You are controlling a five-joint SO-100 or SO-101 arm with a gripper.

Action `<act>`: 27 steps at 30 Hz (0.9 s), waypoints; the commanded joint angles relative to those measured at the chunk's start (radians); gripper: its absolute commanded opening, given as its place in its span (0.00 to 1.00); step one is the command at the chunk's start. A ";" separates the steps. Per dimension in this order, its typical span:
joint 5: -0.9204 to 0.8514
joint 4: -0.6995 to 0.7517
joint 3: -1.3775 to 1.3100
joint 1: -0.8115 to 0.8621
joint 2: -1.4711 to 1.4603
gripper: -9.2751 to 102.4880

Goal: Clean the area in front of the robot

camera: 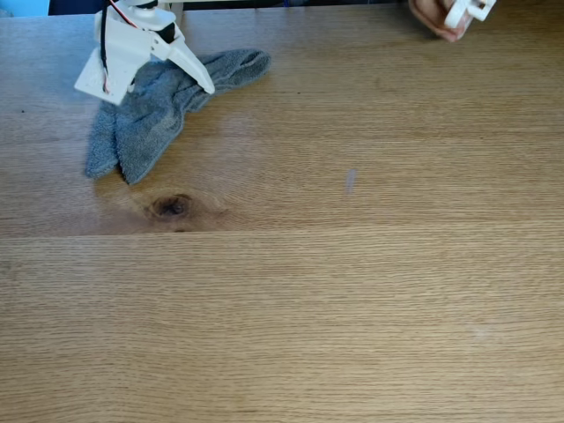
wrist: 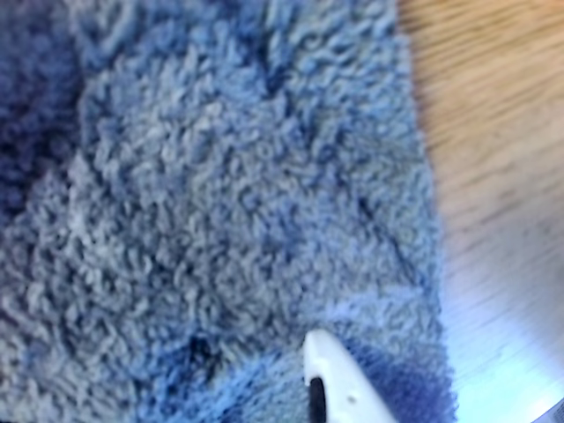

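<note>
The oak bench [camera: 352,300] spreads wide and bare before me, its plank seams running from the left edge to the right in the fixed view, and this is the area I am meant to clean. The largest thing on it is the grey terry cloth [camera: 154,110], lying crumpled near the far left corner, its long axis slanting from the far edge down toward the left edge. My white arm [camera: 132,44] leans over it from the far side, and my claw [camera: 181,62] sits on the cloth's upper part; in the wrist view the cloth [wrist: 220,194] lies right under me, with one white fingertip [wrist: 339,379] pressed against its pile and a strip of bare oak [wrist: 493,132] to the right. I cannot tell whether my claw is clamped on the cloth or merely resting on it. Just nearside of the cloth is a dark knot [camera: 172,206] in the wood. The mark that I judge matters is the small pale grey smudge [camera: 350,181], lying well apart from my claw, toward the right edge and a little nearer the front. So the coming sweep, I judge, must drag the cloth rightward along the grain. At the far right corner a person's hand [camera: 436,18] holds a small white part [camera: 469,11].
</note>
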 commanded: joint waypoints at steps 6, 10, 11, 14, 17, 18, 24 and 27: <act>-0.075 -0.051 -0.075 -0.002 -0.078 0.42; -0.084 -0.043 -0.075 -0.029 -0.104 0.33; -0.087 -0.043 -0.074 -0.035 -0.109 0.31; -0.115 -0.043 -0.067 -0.058 -0.115 0.24; -0.146 -0.031 -0.061 -0.084 -0.106 0.15; -0.138 -0.021 -0.061 -0.094 -0.095 0.14; -0.035 0.049 -0.061 -0.164 0.069 0.08; 0.023 0.124 -0.061 -0.222 0.207 0.08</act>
